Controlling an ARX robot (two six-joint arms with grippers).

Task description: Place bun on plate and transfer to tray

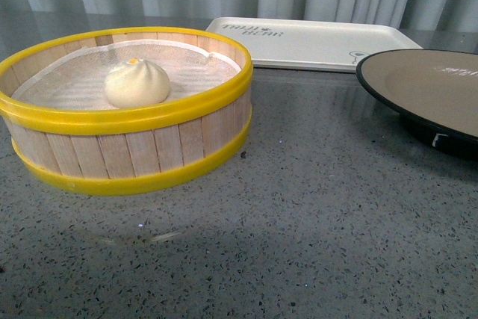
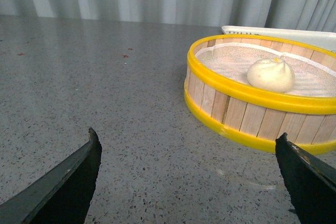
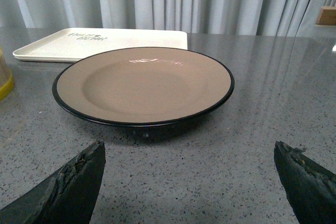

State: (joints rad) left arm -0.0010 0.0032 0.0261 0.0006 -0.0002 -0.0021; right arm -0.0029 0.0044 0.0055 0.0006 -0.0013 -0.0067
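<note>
Bun (image 2: pixel 270 74): inside steamer basket (image 2: pixel 247 116), ahead of left gripper (image 2: pixel 187 148), apart.
Left gripper: jaws wide, empty.
Right gripper (image 3: pixel 189 150): spread, empty, facing plate (image 3: pixel 144 85).

**Bun (image 1: pixel 137 84), plate (image 3: pixel 143 83), tray (image 1: pixel 314 41): all separate**

Pleated cream bun sits upright inside the steamer basket (image 1: pixel 142 151), ahead of the left gripper's (image 2: pixel 187 132) spread jaws and off-centre. Tan, black-rimmed plate lies level and bare, centred ahead of the right gripper's (image 3: pixel 188 144) spread jaws. Cream lettered tray lies flat beyond the plate.

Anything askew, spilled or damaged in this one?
Nothing stands out. The bun sits upright in the steamer basket; the plate and the tray lie flat and empty.
</note>
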